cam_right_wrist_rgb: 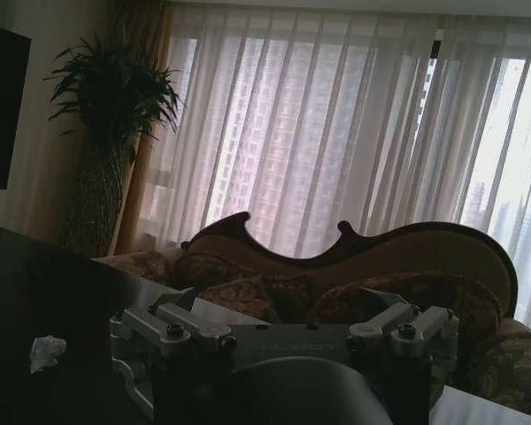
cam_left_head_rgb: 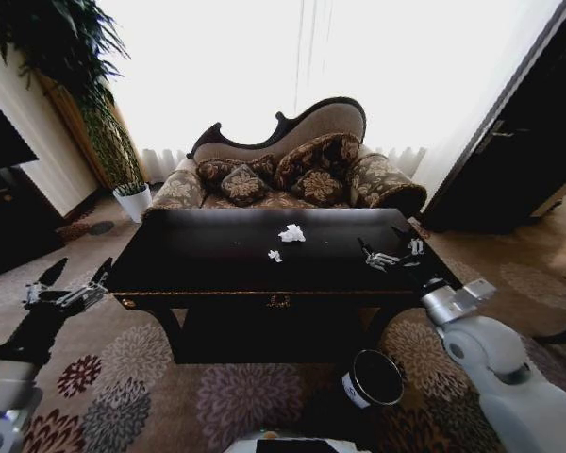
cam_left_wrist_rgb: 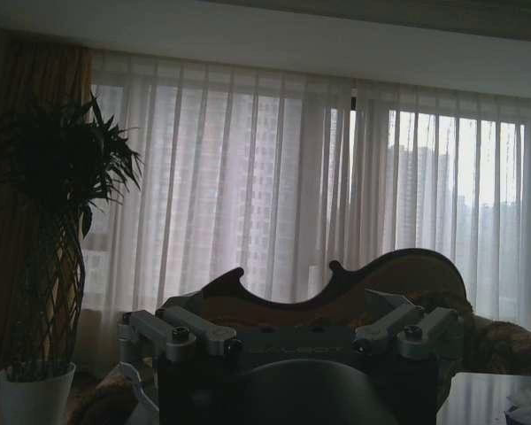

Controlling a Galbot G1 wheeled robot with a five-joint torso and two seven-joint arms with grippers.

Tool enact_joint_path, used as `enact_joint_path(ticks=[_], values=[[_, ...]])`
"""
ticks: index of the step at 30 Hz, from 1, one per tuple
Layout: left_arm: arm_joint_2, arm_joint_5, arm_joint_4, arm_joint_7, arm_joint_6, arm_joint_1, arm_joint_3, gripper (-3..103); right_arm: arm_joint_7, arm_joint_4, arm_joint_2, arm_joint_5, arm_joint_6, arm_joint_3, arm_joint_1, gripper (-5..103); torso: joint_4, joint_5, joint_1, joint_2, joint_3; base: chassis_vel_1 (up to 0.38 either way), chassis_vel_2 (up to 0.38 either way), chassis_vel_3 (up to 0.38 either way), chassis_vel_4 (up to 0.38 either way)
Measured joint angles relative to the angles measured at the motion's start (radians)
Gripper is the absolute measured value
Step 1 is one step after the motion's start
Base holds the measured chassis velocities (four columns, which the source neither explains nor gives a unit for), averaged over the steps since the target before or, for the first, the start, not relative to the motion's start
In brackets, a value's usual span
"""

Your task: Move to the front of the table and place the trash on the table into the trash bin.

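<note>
The long dark table stands straight ahead, its gold ornament at front centre. The trash lies near the middle of its top: a white crumpled paper and a smaller scrap. In the right wrist view one paper scrap shows on the dark tabletop. The black round trash bin sits on the carpet below the table's front right. My right gripper hovers open over the right part of the tabletop, right of the papers. My left gripper hangs open beside the table's left end, holding nothing.
A patterned sofa stands right behind the table. A tall plant in a white pot is at the back left, with dark furniture along the left wall and a dark door at right. Flowered carpet surrounds the table.
</note>
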Motion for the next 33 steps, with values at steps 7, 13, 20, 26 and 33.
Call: enact_joint_path(ticks=[7,13,20,26,33], values=[[-0.02,0.032,-0.007,0.003,0.0,0.006,0.022,100,0.029,-0.114,-0.112,0.097,-0.017,-0.158,0.169,100,-0.0003,-0.0003,0.0,0.0,0.0,0.0,0.0,0.0,0.0],[-0.043,0.055,-0.011,0.004,-0.001,0.018,0.027,100,0.062,-0.196,-0.136,0.199,-0.049,-0.337,0.349,100,-0.0001,-0.0006,0.0,0.0,0.0,0.0,0.0,0.0,0.0],[-0.066,0.073,-0.019,0.006,-0.004,0.036,0.026,100,0.146,-0.254,-0.08,0.247,-0.092,-0.561,0.597,100,0.0,0.0001,0.0,0.0,0.0,0.0,0.0,0.0,0.0],[-0.078,0.089,-0.026,0.006,-0.005,0.047,0.026,100,0.183,-0.309,-0.017,0.25,-0.102,-0.7,0.748,100,0.0001,-0.0005,0.0,0.0,0.0,0.0,0.0,0.0,0.0],[-0.083,0.092,-0.028,0.006,-0.005,0.057,0.018,100,0.185,-0.403,0.02,0.269,-0.124,-0.857,0.861,100,-0.0002,-0.0004,0.0,0.0,0.0,0.0,0.0,0.0,0.0]])
